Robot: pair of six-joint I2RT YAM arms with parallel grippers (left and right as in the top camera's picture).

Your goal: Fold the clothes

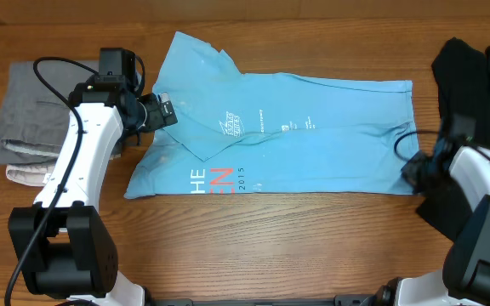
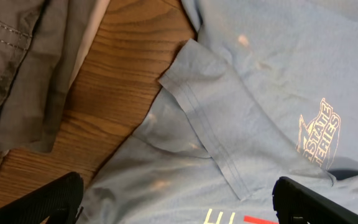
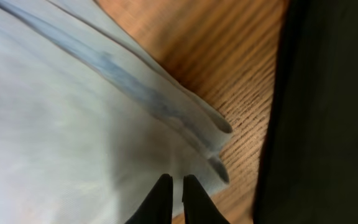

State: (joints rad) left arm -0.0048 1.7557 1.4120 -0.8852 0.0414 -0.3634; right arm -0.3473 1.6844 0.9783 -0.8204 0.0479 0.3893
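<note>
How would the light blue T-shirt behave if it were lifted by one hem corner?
The light blue T-shirt would probably drape and sag: it lies flat with soft creases and folded-over layers. It looks thin, so likely light. On the wooden table a push would probably bunch it rather than slide it whole.

Near edge: bare brown wooden table [image 1: 270, 242], open passage. Left: folded grey cloth pile [image 1: 28, 110] stands near the light blue T-shirt [image 1: 313, 144] sleeve, wood gap between. Right: black fabric heap [image 1: 475, 76] crowds the hem, leaving 1 narrow wood strip.
</note>
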